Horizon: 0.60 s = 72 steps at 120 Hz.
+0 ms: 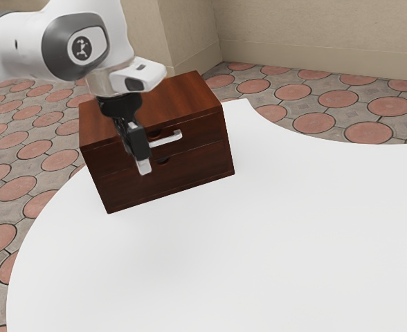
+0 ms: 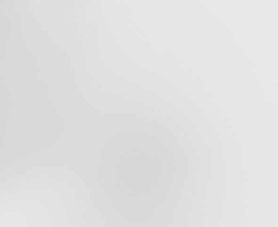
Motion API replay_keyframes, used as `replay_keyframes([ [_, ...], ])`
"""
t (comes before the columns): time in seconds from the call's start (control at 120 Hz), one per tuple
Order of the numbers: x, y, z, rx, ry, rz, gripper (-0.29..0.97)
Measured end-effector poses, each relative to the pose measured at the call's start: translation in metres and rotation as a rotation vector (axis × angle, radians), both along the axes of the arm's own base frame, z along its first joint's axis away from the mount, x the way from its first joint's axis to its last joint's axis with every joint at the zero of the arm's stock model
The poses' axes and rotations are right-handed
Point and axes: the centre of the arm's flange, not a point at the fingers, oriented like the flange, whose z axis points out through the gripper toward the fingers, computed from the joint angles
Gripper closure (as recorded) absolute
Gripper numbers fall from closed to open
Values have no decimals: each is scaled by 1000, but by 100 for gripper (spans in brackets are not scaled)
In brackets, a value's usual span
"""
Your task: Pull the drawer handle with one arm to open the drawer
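The wooden cabinet [image 1: 155, 104] sits near the worktop's [image 1: 259, 242] edge, its upper drawer [image 1: 193, 133] looking shut, the tool [image 1: 141, 164] hanging at the white handle's [image 1: 167, 137] end; clenched or released, I cannot tell. Best pull straight outward, gently, lest the cabinet slide.

Dark wood cabinet [image 1: 155, 100], 2 drawers, top drawer [image 1: 200, 133] w/ white handle [image 1: 167, 140], fronts flush

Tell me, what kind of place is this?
It looks like a plain indoor room in a computer simulation, maybe a robot test room: a floor of round reddish tiles, beige walls, and a white table holding a small wooden drawer chest.
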Motion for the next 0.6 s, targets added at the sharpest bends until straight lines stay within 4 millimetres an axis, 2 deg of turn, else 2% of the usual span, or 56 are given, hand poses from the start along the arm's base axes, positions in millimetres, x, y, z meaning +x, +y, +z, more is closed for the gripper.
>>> replay_keyframes([
  [0.233,-2,-5,14,-1,-46,-80,0],
  [0.383,-8,1,23,30,-63,-112,0],
  [0.483,-1,3,12,107,-63,-153,0],
  [0.6,19,2,-6,178,-72,-211,1],
])
